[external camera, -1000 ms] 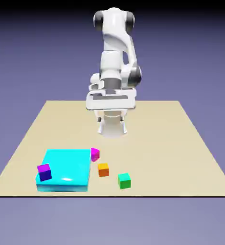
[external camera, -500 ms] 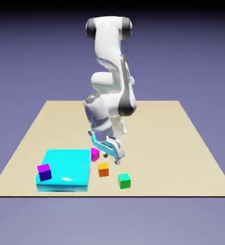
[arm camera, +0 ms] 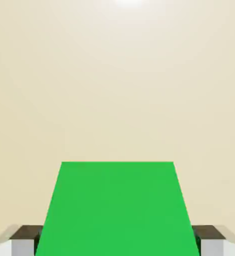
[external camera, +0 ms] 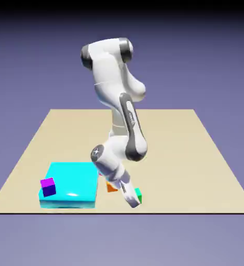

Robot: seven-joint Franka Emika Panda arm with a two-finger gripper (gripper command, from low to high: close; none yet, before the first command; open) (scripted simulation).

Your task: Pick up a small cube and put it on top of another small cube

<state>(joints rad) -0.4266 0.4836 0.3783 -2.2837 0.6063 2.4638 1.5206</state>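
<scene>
One broad tan rectangular table [external camera: 186, 156] bears the whole scene. Over it, the white jointed robot arm [external camera: 111, 88] has swung down and toward the camera since the earlier exterior frames, its hand now low at the green cube instead of high above the table. On the exterior view's left lies the glossy cyan slab with rounded edges [external camera: 75, 179], unchanged in place. The gripper [arm camera: 117, 240] is pinching the small bright green cube [arm camera: 117, 210], with a grey fingertip [arm camera: 23, 240] against each side in the hand view. That cube is near the table's front edge, right of the slab in the exterior view, and partly hidden by the hand. The small orange cube [external camera: 111, 187], once in full view, is now partly covered by the hand, just beside it in the picture. The small purple-and-dark-blue cube [external camera: 48, 187] sits where it was, at the slab's left part. Only a sliver of the small magenta block [external camera: 99, 174] shows by the slab's right edge, behind the arm.
</scene>
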